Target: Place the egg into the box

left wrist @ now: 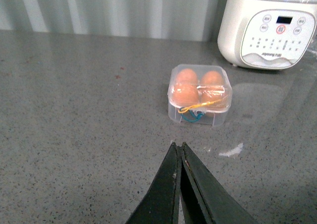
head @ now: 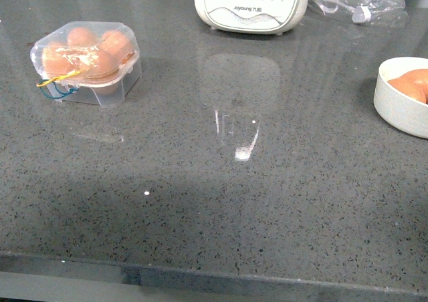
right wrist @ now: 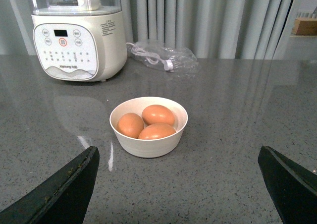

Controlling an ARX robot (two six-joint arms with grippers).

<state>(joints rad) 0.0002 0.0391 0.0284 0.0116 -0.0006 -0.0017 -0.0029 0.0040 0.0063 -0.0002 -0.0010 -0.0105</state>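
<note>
The box [head: 87, 65] is a small clear carton with its lid down, standing at the far left of the counter, and several brown eggs show through it. In the left wrist view the box [left wrist: 199, 95] lies ahead of my left gripper [left wrist: 178, 144], which is shut on nothing and well short of it. A white bowl [right wrist: 148, 145] holds three brown eggs, and the egg [right wrist: 157, 115] looks just like the other two. My right gripper [right wrist: 177, 152] is open and empty, with the bowl ahead between its fingers. Neither arm shows in the front view.
A white appliance [head: 251, 5] with buttons stands at the back centre. A clear plastic bag [head: 358, 5] with a cable lies to its right. The bowl [head: 401, 105] sits at the right edge of the front view. The counter's front edge [head: 214, 275] runs along the bottom.
</note>
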